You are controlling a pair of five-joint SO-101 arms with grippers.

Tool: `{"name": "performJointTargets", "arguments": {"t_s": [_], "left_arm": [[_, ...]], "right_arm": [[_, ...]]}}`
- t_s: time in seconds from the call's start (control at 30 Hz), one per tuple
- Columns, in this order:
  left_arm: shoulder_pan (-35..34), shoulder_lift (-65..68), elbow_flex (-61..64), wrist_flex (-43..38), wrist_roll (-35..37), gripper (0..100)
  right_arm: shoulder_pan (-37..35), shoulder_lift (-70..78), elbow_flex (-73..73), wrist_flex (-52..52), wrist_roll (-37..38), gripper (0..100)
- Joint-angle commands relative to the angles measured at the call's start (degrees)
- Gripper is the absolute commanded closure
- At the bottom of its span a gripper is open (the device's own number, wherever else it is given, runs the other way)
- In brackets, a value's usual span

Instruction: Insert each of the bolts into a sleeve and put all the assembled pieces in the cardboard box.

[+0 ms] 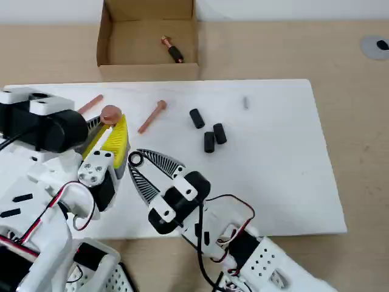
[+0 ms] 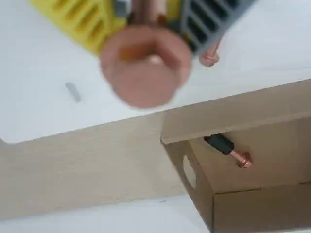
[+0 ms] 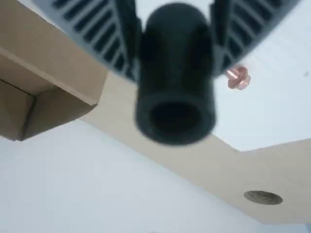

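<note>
Spreading beneath both arms, the white mat [image 1: 273, 170] carries the loose parts. The cardboard box [image 1: 106, 36] stands past the mat's far edge, ahead of the left gripper [image 1: 111, 123]. One assembled piece [image 1: 172, 50] lies on its floor, a black sleeve with a copper head sticking out.

The left gripper, one finger yellow, is clamped on a copper bolt [image 2: 146, 65]. The bolt's broad round head points away from the wrist, and its shaft is hidden between the fingers. Just to that gripper's right and nearer the arms' bases, the right gripper [image 1: 136, 160] is closed around a black sleeve [image 3: 175, 73], a short tube with its open bore facing outward. The two held parts are near each other but apart.

A loose bolt [image 1: 152, 117] lies ahead and to the right of the left gripper. A second bolt [image 1: 90, 104] lies ahead and to its left, its near end partly hidden by the arm. Three loose sleeves [image 1: 209, 142] cluster farther right, beyond the right gripper. A small grey pin [image 1: 245, 103] lies past them, too small to make out.
</note>
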Motion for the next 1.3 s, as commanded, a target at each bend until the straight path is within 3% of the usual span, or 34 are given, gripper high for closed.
{"name": "performJointTargets", "arguments": {"t_s": [0.0,0.73,0.93,1.27], "left_arm": [[3.5,0.0,-2.8,1.5,0.8,99],[5.3,-0.6,1.7,2.3,0.3,99],[5.2,-4.9,6.3,1.8,-6.4,99],[5.2,-11.3,11.7,1.8,-7.5,99]], "right_arm": [[0.1,-1.6,-0.3,0.2,0.2,98.9],[0.1,-1.7,-1.2,3.7,0.2,98.9],[0.1,-1.7,-3.2,7.1,0.1,98.9],[0.1,-1.7,-3.0,7.1,0.1,98.9]]}}
